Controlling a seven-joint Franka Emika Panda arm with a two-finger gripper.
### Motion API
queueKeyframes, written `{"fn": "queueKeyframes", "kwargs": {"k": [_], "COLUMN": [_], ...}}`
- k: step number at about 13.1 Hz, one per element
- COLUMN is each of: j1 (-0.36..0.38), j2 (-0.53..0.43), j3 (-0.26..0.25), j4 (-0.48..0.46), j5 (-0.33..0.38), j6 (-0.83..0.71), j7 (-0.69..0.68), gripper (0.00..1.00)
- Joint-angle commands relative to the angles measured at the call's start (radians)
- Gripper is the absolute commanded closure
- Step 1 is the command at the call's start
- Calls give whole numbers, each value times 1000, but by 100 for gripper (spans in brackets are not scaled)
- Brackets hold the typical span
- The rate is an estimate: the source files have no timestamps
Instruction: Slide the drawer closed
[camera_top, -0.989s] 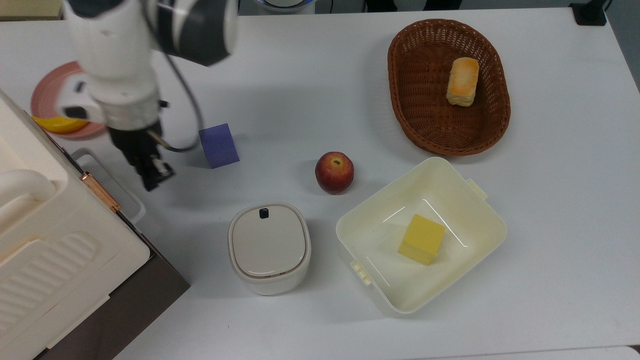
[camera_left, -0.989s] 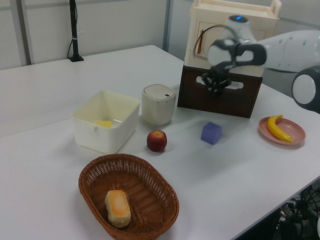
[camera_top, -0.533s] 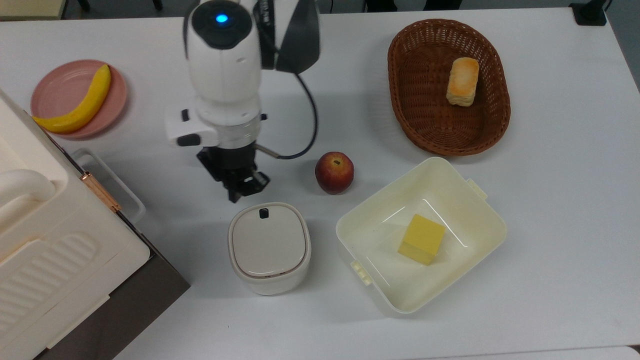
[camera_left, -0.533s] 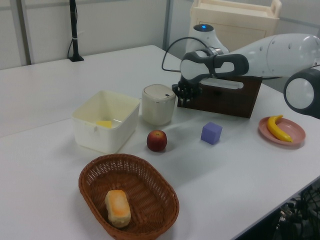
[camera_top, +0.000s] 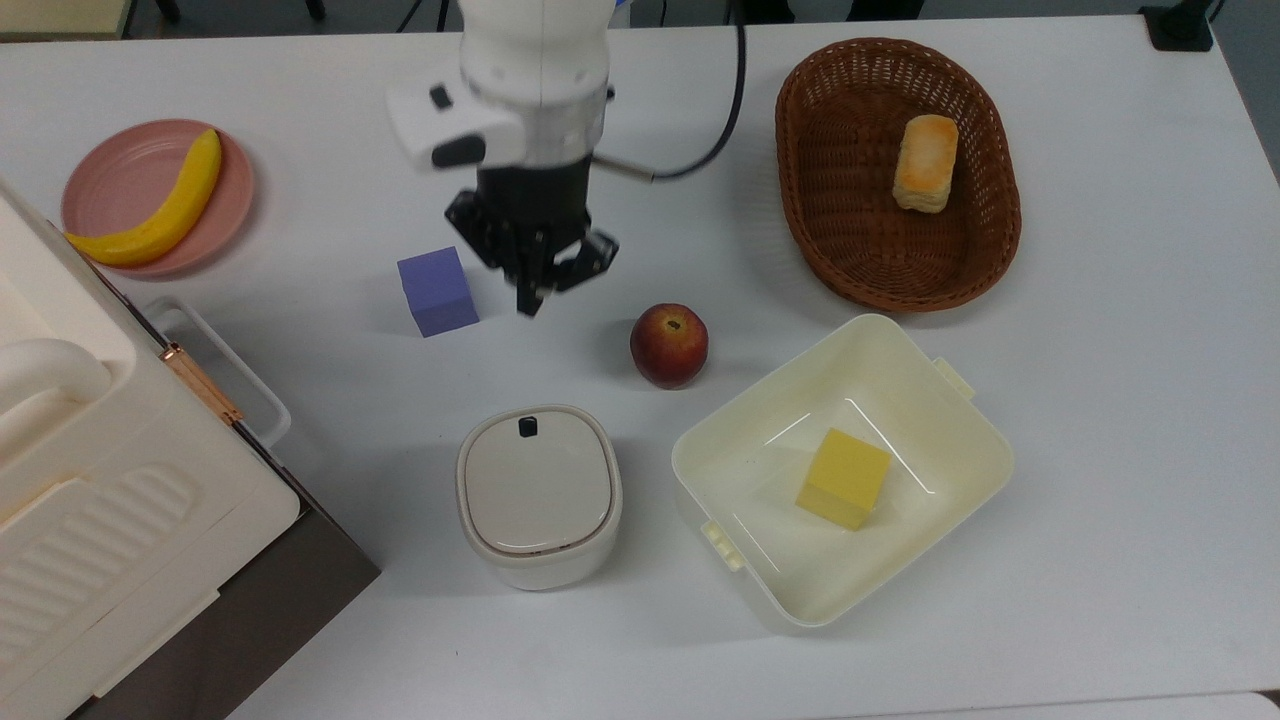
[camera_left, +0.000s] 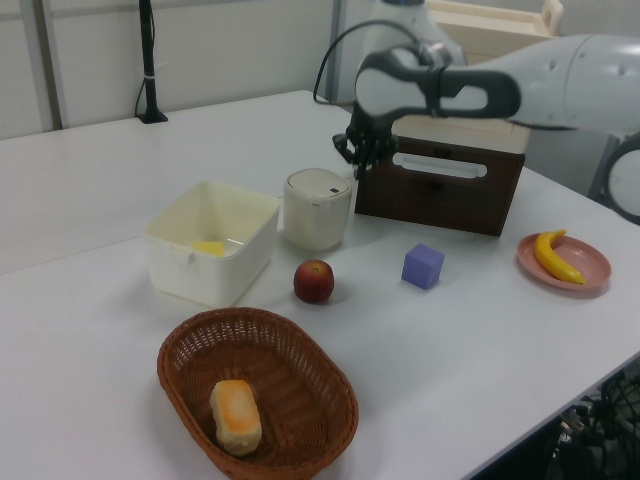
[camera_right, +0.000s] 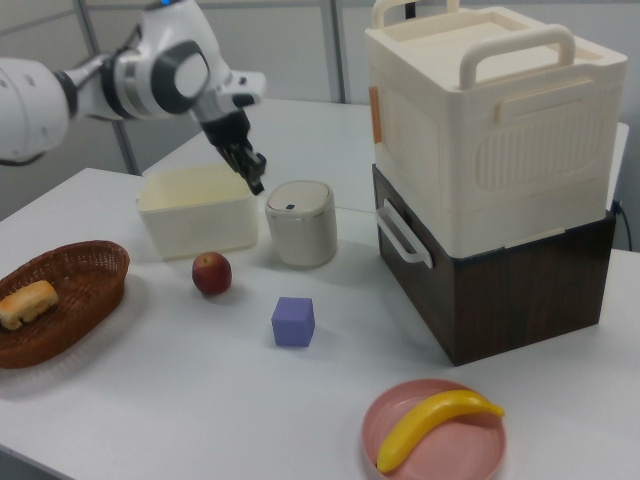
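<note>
The drawer (camera_right: 415, 290) shows its dark brown front under the cream cabinet (camera_right: 500, 140), and in the right view that front stands flush with the dark base. Its white loop handle (camera_top: 240, 365) sticks out toward the table; the left view also shows the handle (camera_left: 438, 165). My gripper (camera_top: 527, 300) is shut with nothing in it. It hangs well away from the handle, between a purple cube (camera_top: 437, 290) and an apple (camera_top: 668, 344) in the top view. In the right view the gripper (camera_right: 255, 180) is raised over the table to the left of a white lidded container (camera_right: 301, 222).
The white lidded container (camera_top: 538, 495) stands near the cabinet's corner. A cream tub (camera_top: 760, 385) holds a yellow block (camera_top: 843, 478). A brown basket (camera_top: 800, 200) holds a bread piece (camera_top: 925, 162). A pink plate (camera_top: 120, 170) carries a banana (camera_top: 150, 225).
The gripper left the drawer handle, swept to the top view's right toward the lidded container, then drew back up-table, uncovering the purple cube. It stayed shut; the drawer did not move.
</note>
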Motion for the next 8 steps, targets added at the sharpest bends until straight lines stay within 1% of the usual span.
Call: {"fn": "queueKeyframes", "kwargs": {"k": [1,4,6,7,8], "j1": [-1,-1,-4,-8,-30], "j2": [-109,-150,-192,-205,-210], "j3": [6,9,9,9,9], "j4": [-44,-50,-82,-87,-85], "j5": [16,15,7,16,18], "j6": [-112,-124,-129,-153,-214], "j7": [-81,-88,-134,-165,-204], "gripper": [0,0,0,0,0]}}
